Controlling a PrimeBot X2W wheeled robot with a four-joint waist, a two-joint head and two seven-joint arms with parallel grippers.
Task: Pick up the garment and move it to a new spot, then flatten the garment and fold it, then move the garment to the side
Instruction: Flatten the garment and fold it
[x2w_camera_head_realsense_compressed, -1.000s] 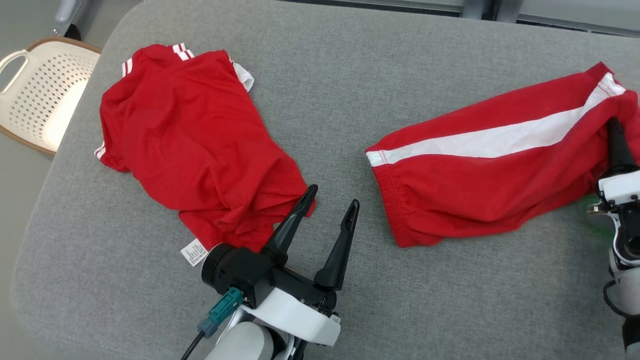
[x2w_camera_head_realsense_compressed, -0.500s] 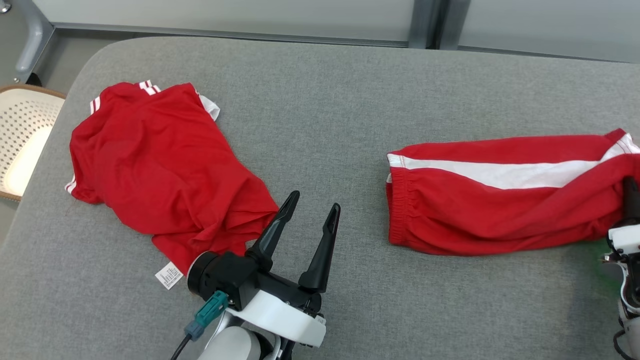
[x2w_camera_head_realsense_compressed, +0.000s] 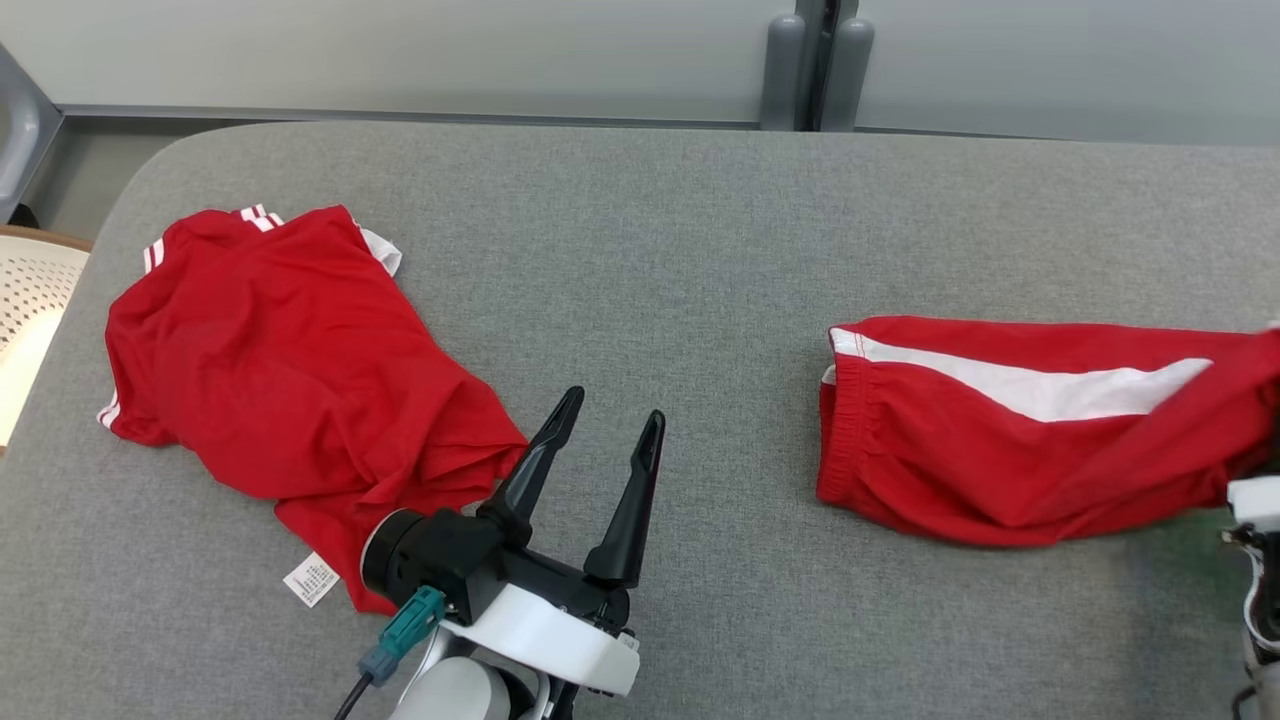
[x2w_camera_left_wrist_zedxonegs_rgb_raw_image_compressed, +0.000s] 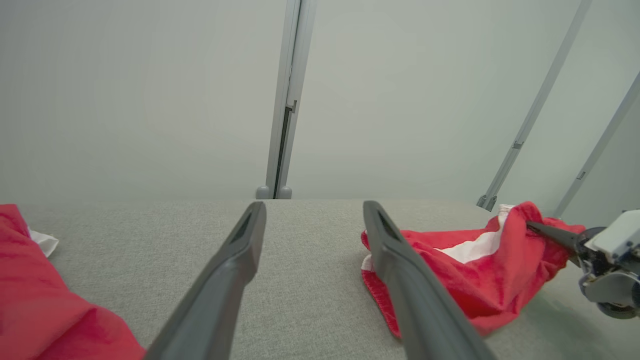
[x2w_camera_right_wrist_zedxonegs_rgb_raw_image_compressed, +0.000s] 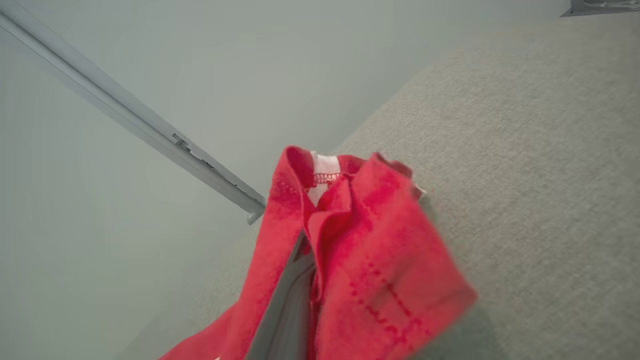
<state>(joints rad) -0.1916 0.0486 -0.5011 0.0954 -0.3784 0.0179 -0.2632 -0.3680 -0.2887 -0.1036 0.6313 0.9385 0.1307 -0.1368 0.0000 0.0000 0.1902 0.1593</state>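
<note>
On your right gripper (x2w_camera_left_wrist_zedxonegs_rgb_raw_image_compressed: 540, 230) the jaws pinch one end of the red shorts (x2w_camera_head_realsense_compressed: 1000, 450). Your left gripper (x2w_camera_head_realsense_compressed: 612, 410) hangs beside the red shirt (x2w_camera_head_realsense_compressed: 290, 370), jaws wide, empty.

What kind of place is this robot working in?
Probably a robot test lab set up for laundry folding: a grey padded table holding a red shirt and red shorts, pale partition panels behind it, and a perforated laundry basket beside it.

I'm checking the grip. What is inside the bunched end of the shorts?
A grey finger of the right gripper shows between the red folds of the shorts, with the jaws shut on the cloth. The fingertips are covered by fabric.
</note>
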